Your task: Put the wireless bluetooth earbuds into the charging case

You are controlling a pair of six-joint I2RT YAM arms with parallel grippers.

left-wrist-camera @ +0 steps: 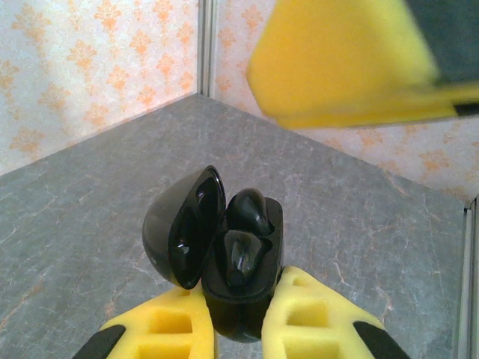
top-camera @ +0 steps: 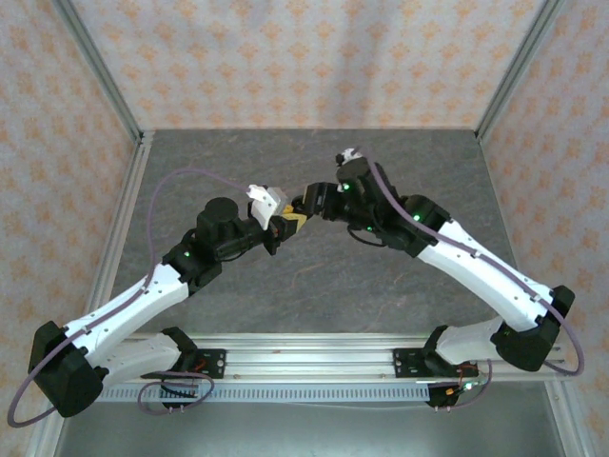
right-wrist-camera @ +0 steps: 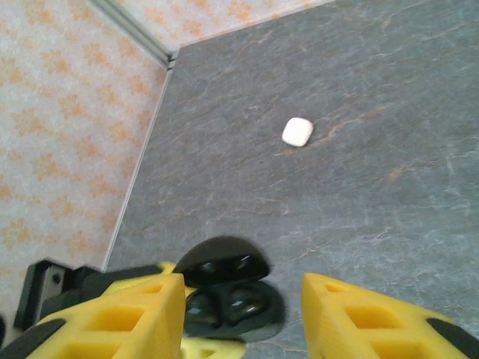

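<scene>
Spreading across most of the overhead view, a grey stone-patterned table (top-camera: 314, 286) is lying between walls (top-camera: 285, 57) papered in an orange floral print. Two white-and-black arms are reaching in from the near edge, the left arm (top-camera: 143, 295) and the right arm (top-camera: 476, 257), and their tips are meeting close together over the middle of the table.

The left claw (left-wrist-camera: 241, 307) is clamping its yellow fingers (left-wrist-camera: 179, 329) against both sides of a black case (left-wrist-camera: 238, 321), which is standing upright between them. The right claw (right-wrist-camera: 241, 288) is hovering just above that case with its yellow fingers (right-wrist-camera: 127, 318) spread well apart, gripping nothing. From the left wrist, one of these fingers is showing as a blurred yellow block at the top of the view.

The black case is sitting open, its glossy lid (left-wrist-camera: 179, 232) swung out to one side. A closed white case (right-wrist-camera: 297, 132) is lying by itself on the table, well apart from the claws, toward the far corner.

Two black earbuds (left-wrist-camera: 247, 213) are sitting inside the black case, one behind the other, each nestling in its own hollow. Whether they are pressed fully down is too hard to tell.
</scene>
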